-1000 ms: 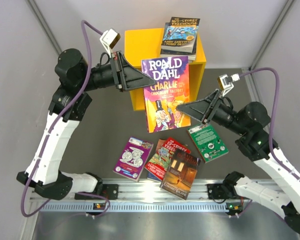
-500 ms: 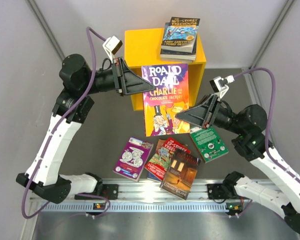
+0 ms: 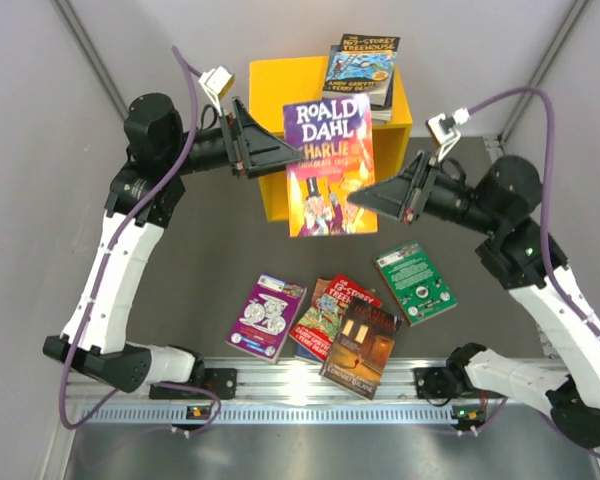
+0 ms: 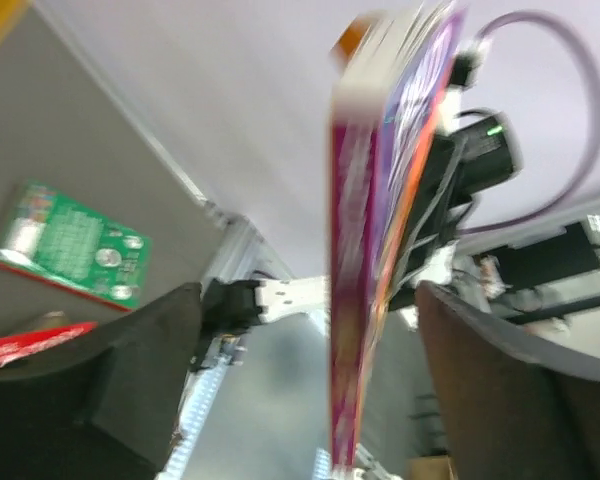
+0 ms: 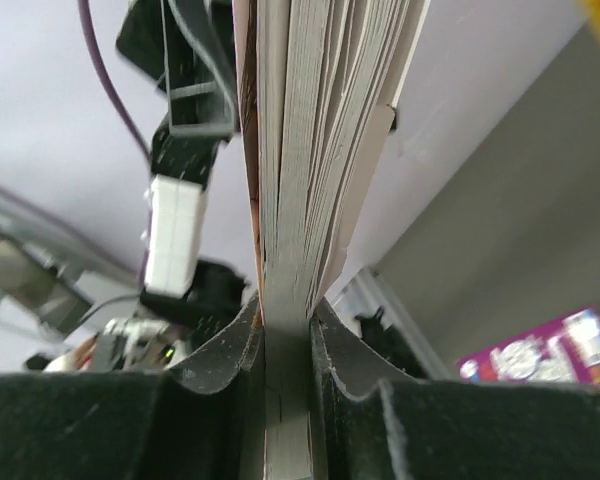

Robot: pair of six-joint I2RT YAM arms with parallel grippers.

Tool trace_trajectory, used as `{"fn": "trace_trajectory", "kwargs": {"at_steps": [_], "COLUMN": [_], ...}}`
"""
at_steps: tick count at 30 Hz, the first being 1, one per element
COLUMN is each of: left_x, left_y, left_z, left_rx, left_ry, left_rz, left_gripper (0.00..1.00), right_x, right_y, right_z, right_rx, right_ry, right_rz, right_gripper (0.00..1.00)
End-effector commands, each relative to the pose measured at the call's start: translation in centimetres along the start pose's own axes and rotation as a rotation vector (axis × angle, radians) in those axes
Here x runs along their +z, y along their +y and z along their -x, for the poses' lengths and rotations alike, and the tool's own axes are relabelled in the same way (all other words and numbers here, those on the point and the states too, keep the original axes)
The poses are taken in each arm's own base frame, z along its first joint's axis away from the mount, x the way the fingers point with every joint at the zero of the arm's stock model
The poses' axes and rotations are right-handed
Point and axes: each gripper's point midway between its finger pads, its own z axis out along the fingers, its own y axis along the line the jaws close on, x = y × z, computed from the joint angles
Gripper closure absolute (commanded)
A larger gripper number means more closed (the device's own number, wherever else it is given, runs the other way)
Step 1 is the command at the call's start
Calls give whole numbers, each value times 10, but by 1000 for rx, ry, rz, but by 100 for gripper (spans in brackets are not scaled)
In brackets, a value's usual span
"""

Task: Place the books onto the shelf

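Purple Roald Dahl paperback book [image 3: 330,165]: aloft over bright yellow box-shaped shelf [image 3: 280,90], right gripper [image 3: 358,198] clamped on its edge, left gripper [image 3: 300,158] spread wide around it; carrying step, next likely needs lowering onto the shelf.

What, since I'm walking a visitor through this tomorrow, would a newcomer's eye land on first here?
The large purple Roald Dahl paperback hangs in mid-air at centre, pinched at its lower right edge by the right gripper, with the left gripper open at its left edge. Just beyond it stands the bright yellow box shelf, a small stack of books on its top right corner.
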Motion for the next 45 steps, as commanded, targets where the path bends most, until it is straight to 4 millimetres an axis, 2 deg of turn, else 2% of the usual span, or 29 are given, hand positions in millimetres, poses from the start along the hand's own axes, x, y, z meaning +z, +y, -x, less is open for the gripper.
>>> {"fn": "trace_trajectory", "kwargs": {"at_steps": [1,2,3,4,5,7,8,9,10,11,12,13,14,16,17,19,20,22,23,32,43,45], "left_x": [-23,-30,-35,-38,-42,-51,-53,-57,-59,-60,-62,-63,-64,-66,-67,-69,-69,-68,-67,-57,-50,-50], "left_y": [10,20,22,28,33,42,45,41,51,53,56,58,59,62,63,64,65,68,68,81,103,107], "left_z": [10,9,8,6,7,3,2,-2,-4,-6,-11,-13,-15,-20,-21,-25,-26,-27,-25,-15,-9,-10], "left_rx": [69,56,59,70,71,61,67,78,62,61,57,51,49,45,46,45,47,41,45,48,42,34], "left_ry": [-59,-61,-70,-71,-84,-113,-123,-133,-145,-147,-149,-150,-150,-152,-156,-156,-154,-154,-161,-156,-148,-142], "left_rz": [90,123,140,165,191,264,282,284,314,321,329,335,338,346,353,355,355,357,346,328,344,347], "left_gripper": [1,1,1,1,1,1,1,1,1,1,1,1,1,1,1,1,1,1,2,2,3,3], "right_x": [-3,-1,0,-2,3,7,12,15,18,16,28,27,33,36,38,41,44,48,51,58,49,49], "right_y": [-10,-13,-14,-2,-19,-20,-24,-24,-25,-7,-27,-11,-34,-36,-47,-60,-78,-94,-109,-175,-208,-212], "right_z": [44,67,76,92,110,129,151,160,169,185,196,209,224,239,254,263,272,277,279,292,286,283], "right_rx": [-142,-155,-157,-185,-175,-187,-202,-202,-203,-244,-200,-233,-203,-168,-172,-113,-96,-76,-63,7,61,71], "right_ry": [-65,-105,-109,-138,-154,-159,-179,-175,-180,-210,-193,-217,-224,-236,-256,-253,-253,-247,-242,-271,-249,-241], "right_rz": [-119,-139,-141,-125,-162,-155,-160,-148,-142,-113,-123,-92,-110,-82,-68,-46,-49,-56,-67,-146,-214,-222], "right_gripper": [100,100,100,100,100,100,100,100,100,100,100,100,100,100,100,100,100,100,100,100,100,97]}}
